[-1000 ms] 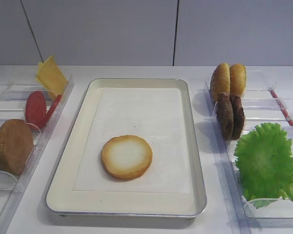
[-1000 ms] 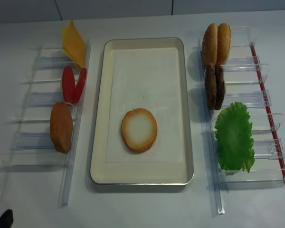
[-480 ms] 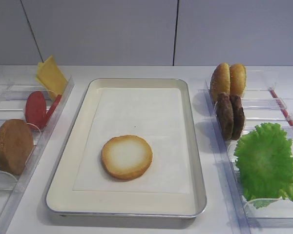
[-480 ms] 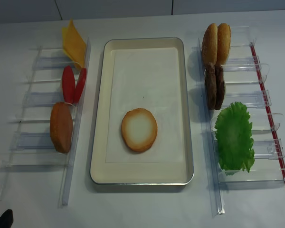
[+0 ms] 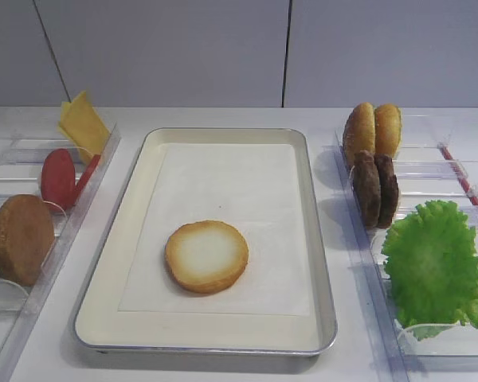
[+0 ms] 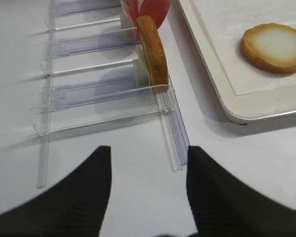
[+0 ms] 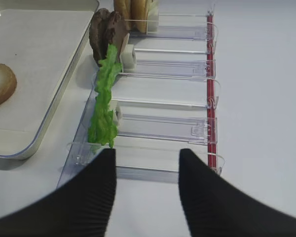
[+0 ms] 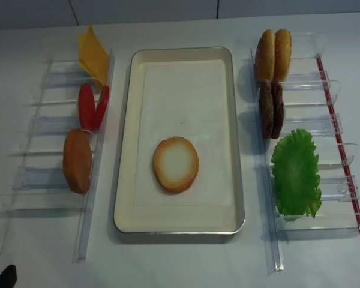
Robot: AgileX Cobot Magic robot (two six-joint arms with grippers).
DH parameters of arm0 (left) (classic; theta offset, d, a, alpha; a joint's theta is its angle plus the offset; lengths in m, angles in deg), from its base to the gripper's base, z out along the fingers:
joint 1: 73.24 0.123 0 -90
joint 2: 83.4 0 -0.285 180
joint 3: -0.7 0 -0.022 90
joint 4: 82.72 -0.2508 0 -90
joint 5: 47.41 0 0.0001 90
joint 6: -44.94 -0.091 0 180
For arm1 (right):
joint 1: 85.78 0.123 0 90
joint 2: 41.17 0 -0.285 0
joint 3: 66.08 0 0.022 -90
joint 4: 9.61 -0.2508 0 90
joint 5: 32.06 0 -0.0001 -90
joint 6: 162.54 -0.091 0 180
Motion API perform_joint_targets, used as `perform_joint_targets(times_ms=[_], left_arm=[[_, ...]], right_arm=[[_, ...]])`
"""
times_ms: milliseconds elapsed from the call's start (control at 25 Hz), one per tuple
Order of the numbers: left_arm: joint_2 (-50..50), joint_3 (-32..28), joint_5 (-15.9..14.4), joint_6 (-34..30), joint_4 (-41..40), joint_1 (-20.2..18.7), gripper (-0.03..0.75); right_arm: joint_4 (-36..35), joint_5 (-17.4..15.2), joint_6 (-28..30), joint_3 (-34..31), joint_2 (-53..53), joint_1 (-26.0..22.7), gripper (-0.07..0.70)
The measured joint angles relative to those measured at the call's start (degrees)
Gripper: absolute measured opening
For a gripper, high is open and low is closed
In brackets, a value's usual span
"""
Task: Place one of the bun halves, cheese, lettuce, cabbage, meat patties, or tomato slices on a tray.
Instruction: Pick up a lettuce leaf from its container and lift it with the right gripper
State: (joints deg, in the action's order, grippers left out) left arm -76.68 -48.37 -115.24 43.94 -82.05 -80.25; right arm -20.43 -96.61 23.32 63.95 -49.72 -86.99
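A bun half (image 5: pixel 206 255) lies cut face up on the cream tray (image 5: pixel 115 247), toward its near end. Two more bun halves (image 5: pixel 372 130), the meat patties (image 5: pixel 375 189) and the lettuce (image 5: pixel 434 267) stand in the right rack. The left rack holds cheese (image 5: pixel 84 125), tomato slices (image 5: pixel 60 177) and another bun half (image 5: pixel 21 238). No cabbage is in view. My right gripper (image 7: pixel 147 153) hovers open and empty over the table just short of the right rack's near end, close to the lettuce (image 7: pixel 103 108). My left gripper (image 6: pixel 148 149) is open and empty before the left rack.
Clear plastic racks (image 8: pixel 312 129) (image 8: pixel 54 150) flank the tray on both sides, and a red strip (image 7: pixel 210 94) runs along the right rack's outer edge. A grey wall stands behind the white table. A dark arm part (image 8: pixel 3 277) shows at the bottom left corner.
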Motion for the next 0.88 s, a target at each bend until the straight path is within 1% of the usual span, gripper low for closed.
perform_joint_targets(times_ms=[80, 120, 160, 320, 560, 720, 880], left_arm=[[0.00, 0.00, 0.00, 0.00, 0.00, 0.00, 0.326], [0.00, 0.00, 0.00, 0.00, 0.00, 0.00, 0.326], [0.00, 0.00, 0.00, 0.00, 0.00, 0.00, 0.326], [0.00, 0.00, 0.00, 0.00, 0.00, 0.00, 0.326], [0.00, 0.00, 0.00, 0.00, 0.00, 0.00, 0.326], [0.00, 0.00, 0.00, 0.00, 0.00, 0.00, 0.326], [0.00, 0.00, 0.00, 0.00, 0.00, 0.00, 0.326]], right_arm=[[-0.03, 0.76, 0.00, 1.18, -3.23, 0.00, 0.448], [-0.13, 1.02, 0.00, 2.01, -5.10, 0.00, 0.487], [-0.35, 1.17, 0.11, 2.89, -6.80, 0.00, 0.509], [-3.26, 1.64, 1.57, 6.22, -15.55, 0.00, 0.517], [-8.42, 1.91, 1.69, 12.20, -31.15, 0.00, 0.526], [-11.92, 1.91, 3.15, 16.08, -41.38, 0.00, 0.527], [-13.31, 2.24, 5.21, 18.21, -50.14, 0.00, 0.527]])
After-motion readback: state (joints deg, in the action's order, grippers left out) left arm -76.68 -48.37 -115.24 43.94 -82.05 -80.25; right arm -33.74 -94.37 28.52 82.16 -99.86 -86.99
